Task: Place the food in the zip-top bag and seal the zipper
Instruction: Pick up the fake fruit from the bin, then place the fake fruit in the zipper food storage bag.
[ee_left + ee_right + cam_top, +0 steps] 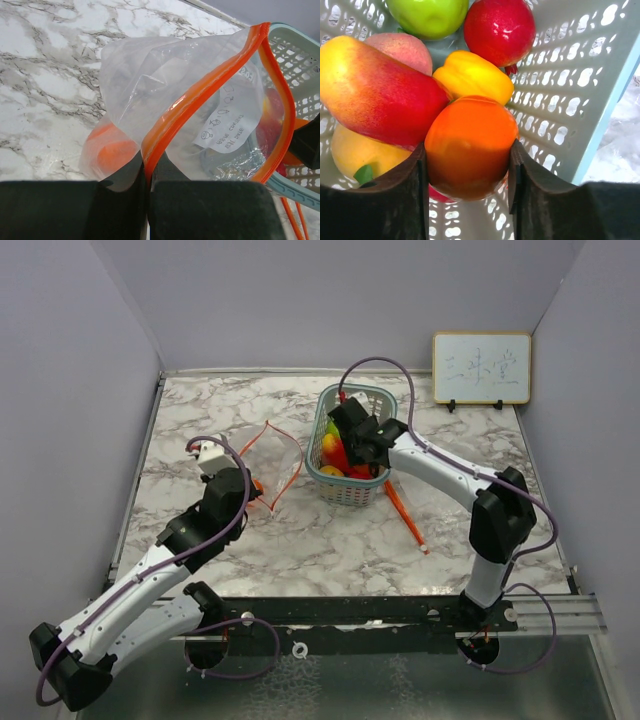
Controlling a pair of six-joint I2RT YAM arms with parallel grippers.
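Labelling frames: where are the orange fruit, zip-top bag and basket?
orange fruit (470, 145), right wrist view, middle of its skin
zip-top bag (145, 75), left wrist view, clear side panel
basket (348, 490), top external view, near lattice wall

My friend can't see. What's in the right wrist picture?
The right gripper holds a round orange fruit between its two dark fingers, inside a pale teal basket. Packed around it are a red-and-yellow mango, a yellow pepper, a green apple and a red pomegranate.
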